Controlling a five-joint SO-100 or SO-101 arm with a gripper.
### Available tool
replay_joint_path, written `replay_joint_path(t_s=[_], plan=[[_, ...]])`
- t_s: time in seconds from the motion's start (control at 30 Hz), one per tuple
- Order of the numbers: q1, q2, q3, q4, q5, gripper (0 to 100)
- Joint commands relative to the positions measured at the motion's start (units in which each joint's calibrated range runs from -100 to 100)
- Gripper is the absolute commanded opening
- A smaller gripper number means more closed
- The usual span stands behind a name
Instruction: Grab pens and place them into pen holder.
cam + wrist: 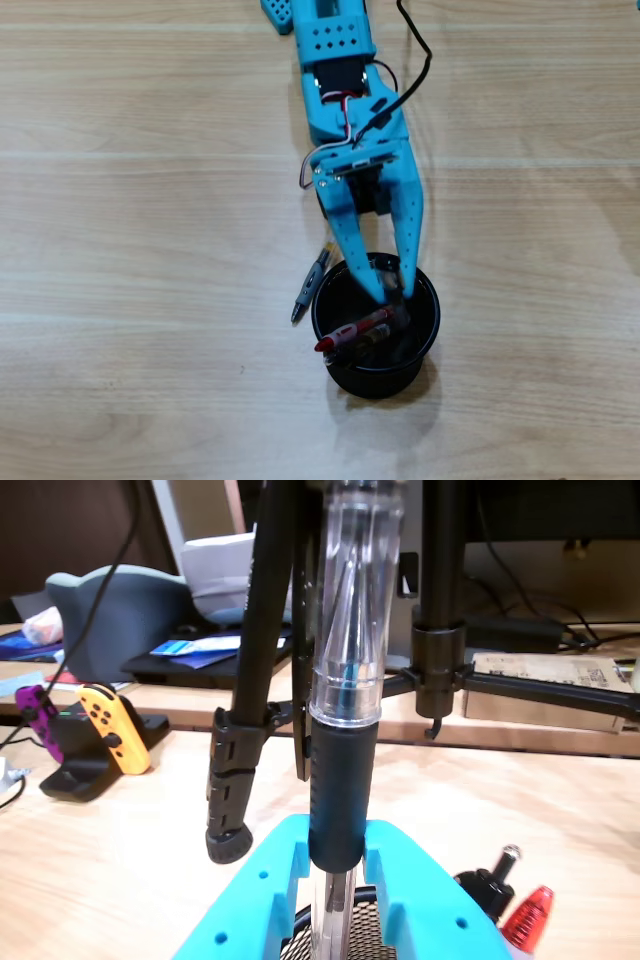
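Note:
In the overhead view the black mesh pen holder (376, 384) stands on the wooden table, and my blue gripper (392, 293) reaches down over its opening. The wrist view shows the gripper (337, 846) shut on a clear pen with a dark rubber sleeve (337, 780). That pen stands upright above the pen holder's mesh (367, 936). A red pen (355, 333) leans inside the cup. Its red tip (530, 916) and a black pen end (490, 884) stick up at the right. One more pen, grey and clear, (312, 283) lies on the table just left of the holder.
The wrist view shows black tripod legs (245, 680) standing on the table beyond the cup. Farther back are game controllers on a dock (105, 730) and a flat box (550, 675). Bare wooden tabletop (130, 250) surrounds the holder.

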Motion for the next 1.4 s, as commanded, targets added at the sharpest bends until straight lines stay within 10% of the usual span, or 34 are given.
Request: replay_joint_path(t_s=[0.0,0.7,1.2,1.37], plan=[[0.37,2.48,-7.34,-0.87,-0.21,2],[0.55,-0.96,-4.46,-0.44,0.25,15],[3.0,-39.1,44.12,0.16,2.23,3],[4.28,-48.17,49.35,14.54,2.03,3]])
